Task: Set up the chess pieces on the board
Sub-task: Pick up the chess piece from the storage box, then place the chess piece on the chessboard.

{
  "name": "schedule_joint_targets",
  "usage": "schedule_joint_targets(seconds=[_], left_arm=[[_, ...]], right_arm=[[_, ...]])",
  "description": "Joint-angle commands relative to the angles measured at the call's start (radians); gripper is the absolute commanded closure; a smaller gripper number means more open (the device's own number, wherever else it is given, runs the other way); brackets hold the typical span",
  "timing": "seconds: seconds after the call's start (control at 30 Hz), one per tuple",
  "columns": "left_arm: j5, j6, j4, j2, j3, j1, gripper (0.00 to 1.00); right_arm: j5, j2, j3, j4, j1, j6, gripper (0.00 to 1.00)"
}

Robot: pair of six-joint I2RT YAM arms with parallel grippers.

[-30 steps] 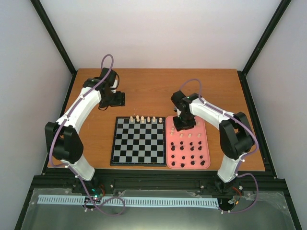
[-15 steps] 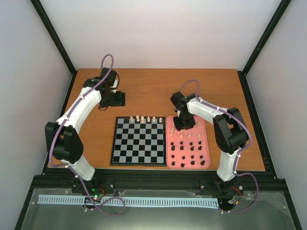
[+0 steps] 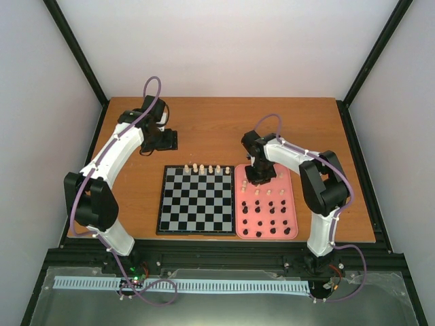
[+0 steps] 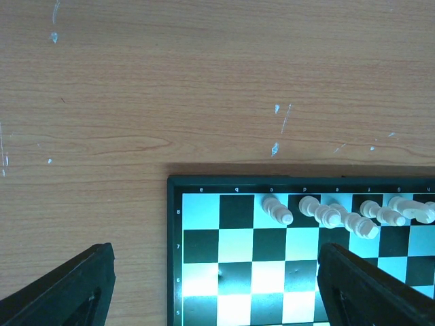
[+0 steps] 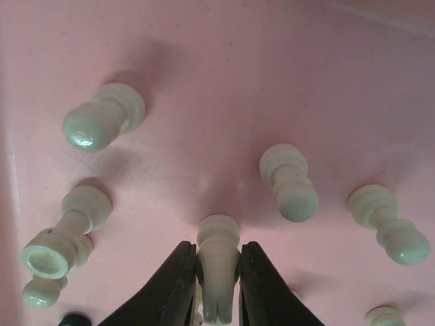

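Note:
The chessboard [image 3: 196, 199] lies at the table's middle with several cream pieces [image 3: 202, 168] along its far row, also in the left wrist view [image 4: 326, 214]. The pink tray [image 3: 289, 204] to its right holds cream pieces at the far end and black pieces [image 3: 272, 221] nearer. My right gripper [image 3: 261, 175] is over the tray's far end, shut on a cream piece [image 5: 217, 272] that still stands on the tray [image 5: 204, 81]. Loose cream pieces [image 5: 292, 183] stand around it. My left gripper [image 3: 165, 140] is open and empty above the table beyond the board's far left corner [image 4: 178, 187].
Black frame posts and white walls bound the wooden table [image 3: 217, 122]. Bare wood shows behind the board and to the left of it [image 4: 136, 102].
The right arm's elbow has drawn in toward the tray while its gripper stays at the tray's far end. The left arm has not moved.

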State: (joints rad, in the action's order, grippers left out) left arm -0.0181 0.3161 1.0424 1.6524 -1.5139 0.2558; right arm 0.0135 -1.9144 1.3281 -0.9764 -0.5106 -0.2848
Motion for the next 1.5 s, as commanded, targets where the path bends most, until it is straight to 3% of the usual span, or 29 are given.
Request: schedule_joint_targets(seconds=[0.0,0.13,0.43,0.67,0.97,1.3,1.47], left_arm=[[-0.004,-0.019,0.007,0.012,-0.037,-0.003,0.16],[-0.008,-0.018,0.011,0.006,-0.038,-0.003,0.16],[-0.024,0.017,0.041,-0.004,-0.047,-0.007,0.15],[0.067,0.149,0.047,-0.087,0.043,-0.104,0.15],[-0.003,0.235,0.060,-0.237,0.108,-0.109,0.14],[-0.067,0.216,0.093,-0.247,0.061,-0.110,0.13],[-0.073,0.190,0.103,-0.240,0.056,-0.109,0.13]], right_arm=[[-0.012,-0.011,0.033,-0.009,0.004,0.003,0.86],[-0.011,0.014,0.071,-0.060,0.004,0.008,0.92],[0.011,0.067,0.279,-0.220,-0.069,0.030,0.92],[0.032,-0.043,0.492,-0.267,-0.232,0.055,0.92],[0.115,-0.173,0.589,-0.249,-0.405,0.106,0.91],[0.117,-0.365,0.706,-0.266,-0.439,0.136,0.90],[0.123,-0.401,0.736,-0.267,-0.439,0.121,0.82]])
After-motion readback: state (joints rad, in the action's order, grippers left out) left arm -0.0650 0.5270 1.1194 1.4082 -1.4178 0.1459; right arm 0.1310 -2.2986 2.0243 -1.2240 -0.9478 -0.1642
